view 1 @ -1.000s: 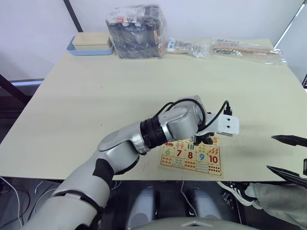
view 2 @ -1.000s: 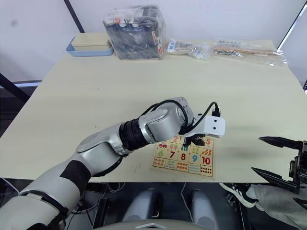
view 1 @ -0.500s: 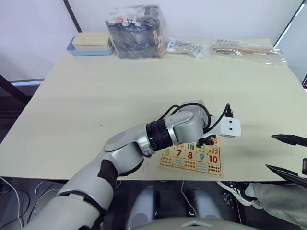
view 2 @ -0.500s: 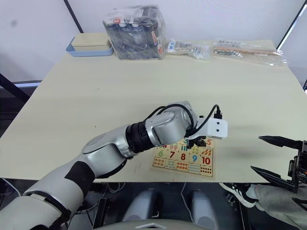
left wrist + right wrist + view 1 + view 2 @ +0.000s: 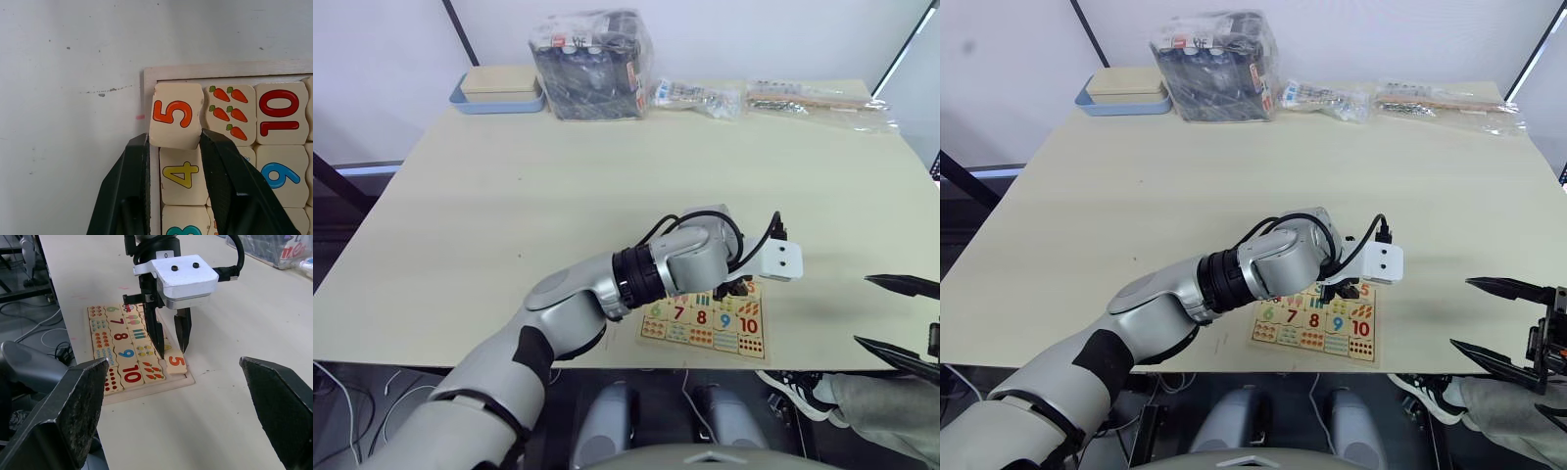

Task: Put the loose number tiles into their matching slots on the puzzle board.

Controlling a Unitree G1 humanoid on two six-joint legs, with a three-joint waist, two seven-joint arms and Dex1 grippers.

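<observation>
The puzzle board (image 5: 658,331) lies near the table's front edge, with tiles 6 to 10 and picture tiles seated in it. My left gripper (image 5: 174,142) hovers over the board's far right corner, shut on the lower end of the number 5 tile (image 5: 177,115). That tile sits slightly crooked over the corner slot, partly across the board's rim (image 5: 220,70). Tile 4 (image 5: 182,177) sits seated just left of it. In the right wrist view the 5 tile (image 5: 175,361) leans on the board's edge. My right gripper (image 5: 1494,318) hangs open and empty, off the table's right front.
Along the table's far edge stand a blue tray with a beige box (image 5: 497,90), a plastic-wrapped dark box (image 5: 592,64) and two plastic bags (image 5: 695,96) (image 5: 818,101). A person's shoe and grey trouser leg (image 5: 862,401) show below the front edge.
One second ago my left gripper was slightly further left; it shifted a little right over the board's corner, then stayed still. The right gripper has not moved.
</observation>
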